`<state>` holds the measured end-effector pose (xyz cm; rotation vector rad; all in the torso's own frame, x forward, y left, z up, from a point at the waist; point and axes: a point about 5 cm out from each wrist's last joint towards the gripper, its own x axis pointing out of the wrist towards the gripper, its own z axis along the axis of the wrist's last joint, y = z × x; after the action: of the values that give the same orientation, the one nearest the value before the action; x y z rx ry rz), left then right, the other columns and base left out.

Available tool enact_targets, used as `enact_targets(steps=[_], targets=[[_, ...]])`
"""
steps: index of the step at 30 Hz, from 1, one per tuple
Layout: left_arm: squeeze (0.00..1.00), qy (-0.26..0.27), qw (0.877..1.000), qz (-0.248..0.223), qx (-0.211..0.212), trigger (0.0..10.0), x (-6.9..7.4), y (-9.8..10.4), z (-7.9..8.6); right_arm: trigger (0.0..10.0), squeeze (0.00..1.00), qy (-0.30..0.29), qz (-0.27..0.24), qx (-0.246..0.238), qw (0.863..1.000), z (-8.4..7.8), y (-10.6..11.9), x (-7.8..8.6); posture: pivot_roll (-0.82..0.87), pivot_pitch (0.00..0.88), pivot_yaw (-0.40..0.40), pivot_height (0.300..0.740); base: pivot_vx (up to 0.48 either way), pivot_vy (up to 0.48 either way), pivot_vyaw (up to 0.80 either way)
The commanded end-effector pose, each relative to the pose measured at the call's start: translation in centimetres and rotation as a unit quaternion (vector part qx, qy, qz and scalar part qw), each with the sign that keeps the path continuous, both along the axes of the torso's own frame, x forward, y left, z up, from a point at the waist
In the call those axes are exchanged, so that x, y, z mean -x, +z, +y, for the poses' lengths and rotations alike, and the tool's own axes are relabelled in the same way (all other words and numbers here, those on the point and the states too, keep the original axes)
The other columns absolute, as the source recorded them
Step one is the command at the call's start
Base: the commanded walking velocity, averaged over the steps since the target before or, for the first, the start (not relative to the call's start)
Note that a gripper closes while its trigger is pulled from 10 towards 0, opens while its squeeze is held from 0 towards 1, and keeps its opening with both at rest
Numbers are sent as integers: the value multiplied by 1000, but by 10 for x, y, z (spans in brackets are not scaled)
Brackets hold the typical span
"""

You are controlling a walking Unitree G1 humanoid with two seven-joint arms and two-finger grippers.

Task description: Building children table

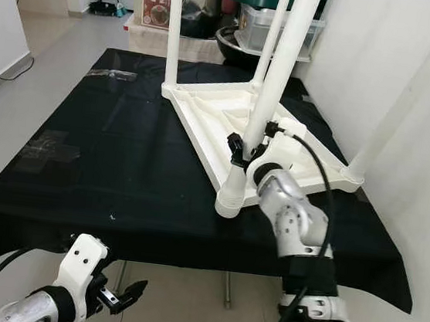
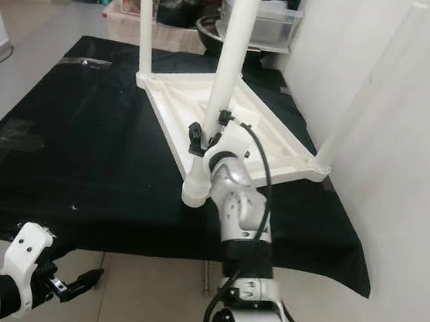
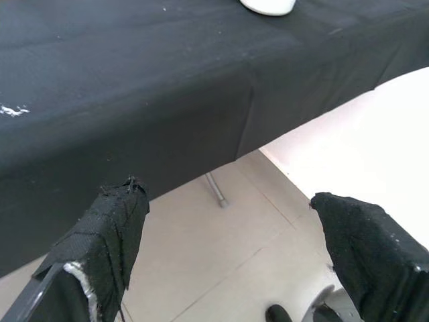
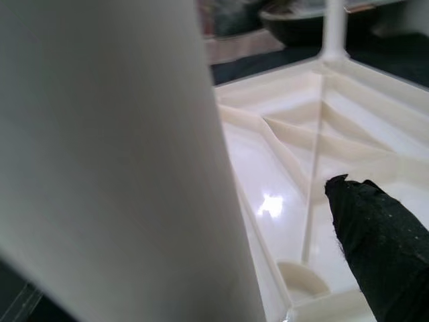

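Observation:
A white children's table (image 1: 209,107) lies upside down on the black cloth (image 1: 120,173). Its legs stand up: one at the far left corner (image 1: 174,24), one at the right corner (image 1: 409,98), one at the back (image 1: 276,28). The near leg (image 1: 287,60) leans slightly, with its foot in the front corner socket (image 1: 230,201). My right gripper (image 1: 250,139) is open around this leg low down; in the right wrist view the leg (image 4: 114,154) sits apart from one finger (image 4: 379,241). Below the cloth's front edge hangs my left gripper (image 1: 120,294), open and holding nothing.
A white wall (image 1: 417,231) runs close along the right side. Storage boxes (image 1: 255,26), a dark pot (image 1: 230,44) and a carton (image 1: 157,3) crowd a cloth-covered stand behind the black cloth. A metal support leg (image 1: 226,290) stands under the front edge.

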<state>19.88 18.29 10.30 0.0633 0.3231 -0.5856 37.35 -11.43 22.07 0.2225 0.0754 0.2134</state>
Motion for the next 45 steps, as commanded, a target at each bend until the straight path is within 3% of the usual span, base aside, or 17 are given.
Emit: enact_targets(steps=[1,2,3,5,9,12,16,22,31,32,34,35,41,43,45], targets=[[0,-7,1000,2,-9,10000,-1,-2,-1,10000,0,49,-19,6,999,-11,3,-6,78,0,-94,740,0,0,0],[0,-7,1000,2,-9,10000,-1,-2,-1,10000,0,49,-19,6,999,-11,3,-6,78,0,-94,740,0,0,0],[0,-7,1000,-1,-10,10000,-2,-1,-1,10000,0,103,-34,7,994,-21,2,-9,81,0,-95,740,0,0,0],[0,-7,1000,-1,-10,10000,-2,-1,0,10000,0,122,-39,7,992,-23,2,-8,81,0,-95,740,0,0,0],[0,-8,1000,-2,-12,10000,-2,-1,1,10000,0,200,-77,49,975,-33,14,-10,82,0,-98,740,0,0,0],[0,-8,1000,-2,-12,10000,-2,-2,1,10000,0,210,-84,53,973,-33,16,-11,82,0,-98,740,0,0,0],[0,-10,1000,-6,-12,10000,-5,-1,0,10000,0,251,-97,79,960,-32,20,-17,87,0,-102,740,0,0,0],[0,-12,1000,-10,-16,10000,-7,-1,0,10000,0,269,-113,84,953,-21,31,-28,110,0,-120,740,0,0,0],[0,-10,1000,-11,-19,10000,-6,-3,1,10000,0,296,-115,97,943,-8,32,-32,124,0,-139,740,0,0,0],[0,-9,1000,-10,-18,10000,-6,-4,0,3765,0,304,-114,102,940,-9,30,-32,126,0,-144,740,0,0,0],[0,-9,1000,-10,-18,10000,-6,-4,0,3765,0,304,-114,102,940,-9,30,-32,126,0,-144,740,0,0,0],[0,-9,1000,-10,-17,10000,-5,-6,-1,0,0,312,-110,105,938,-12,28,-32,127,0,-147,740,0,0,0],[0,-9,1000,-7,-16,10000,-3,-8,-3,0,0,311,-102,110,938,-18,25,-32,126,0,-148,740,0,0,0],[0,-9,1000,-6,-16,10000,-3,-9,-4,0,0,263,-75,137,952,-28,17,-36,123,0,-149,740,0,0,0],[0,-8,1000,-6,-16,10000,-3,-9,-4,0,0,238,-59,157,957,-32,11,-37,123,0,-149,740,0,0,0]])
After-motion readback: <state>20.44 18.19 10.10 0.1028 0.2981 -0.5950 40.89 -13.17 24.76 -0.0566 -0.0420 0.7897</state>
